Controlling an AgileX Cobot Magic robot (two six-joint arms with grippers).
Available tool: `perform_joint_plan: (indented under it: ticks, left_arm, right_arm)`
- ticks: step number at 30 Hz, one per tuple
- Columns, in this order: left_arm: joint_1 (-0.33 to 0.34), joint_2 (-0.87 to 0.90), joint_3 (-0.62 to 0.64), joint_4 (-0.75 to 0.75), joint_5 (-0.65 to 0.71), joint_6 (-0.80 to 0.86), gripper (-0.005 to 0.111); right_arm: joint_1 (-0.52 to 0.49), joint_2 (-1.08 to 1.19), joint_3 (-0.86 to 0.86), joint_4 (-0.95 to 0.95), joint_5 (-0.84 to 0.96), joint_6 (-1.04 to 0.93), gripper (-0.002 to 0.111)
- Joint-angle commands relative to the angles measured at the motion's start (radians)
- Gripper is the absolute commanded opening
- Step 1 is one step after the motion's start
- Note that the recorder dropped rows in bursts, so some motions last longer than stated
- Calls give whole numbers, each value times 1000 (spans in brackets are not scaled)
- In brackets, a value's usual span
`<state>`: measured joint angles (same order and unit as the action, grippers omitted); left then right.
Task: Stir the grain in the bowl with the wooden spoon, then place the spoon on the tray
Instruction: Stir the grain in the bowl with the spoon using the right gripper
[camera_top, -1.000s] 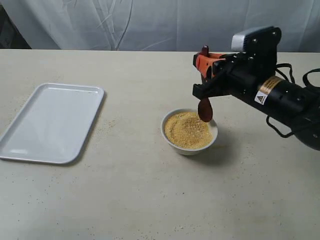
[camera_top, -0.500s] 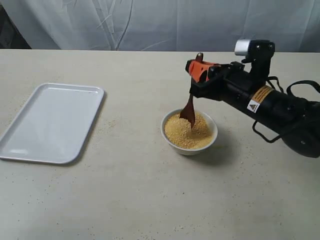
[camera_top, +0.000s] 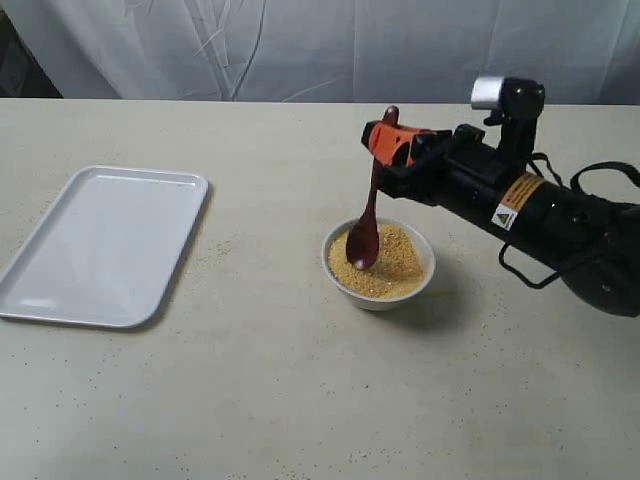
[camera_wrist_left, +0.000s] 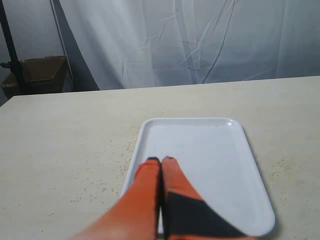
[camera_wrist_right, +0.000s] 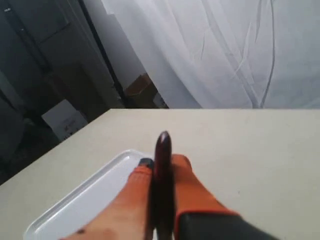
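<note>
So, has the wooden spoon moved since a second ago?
Yes. In the exterior view the wooden spoon swung from above the right rim of the bowl, leftward and down into the grain.

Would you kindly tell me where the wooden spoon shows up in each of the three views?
Exterior view: wooden spoon right of centre, held by the right claw, its tip in the bowl's grain.
Left wrist view: not in it.
Right wrist view: wooden spoon end-on, clamped in that claw.
Shared landmark: the white tray, also in the left wrist and right wrist views.
</note>
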<state>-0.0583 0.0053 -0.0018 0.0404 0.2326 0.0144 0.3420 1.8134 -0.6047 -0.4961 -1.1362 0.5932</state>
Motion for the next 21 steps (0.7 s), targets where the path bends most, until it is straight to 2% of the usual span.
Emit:
perform_joint_plan:
  ticks: [1, 8, 15, 21]
  left_arm:
    - [-4, -5, 2, 4, -5, -4, 0]
    - [-4, -5, 2, 4, -7, -4, 0]
    - [-4, -5, 2, 4, -7, -4, 0]
    - [-4, -5, 2, 4, -7, -4, 0]
  right_arm:
    - [-2, 61, 0, 33, -2, 5, 0]
    - [-5, 28, 0, 197, -5, 3, 0]
    - [-5, -63, 0, 211, 75, -134, 0]
    - [-3, -43, 0, 211, 176, -239, 0]
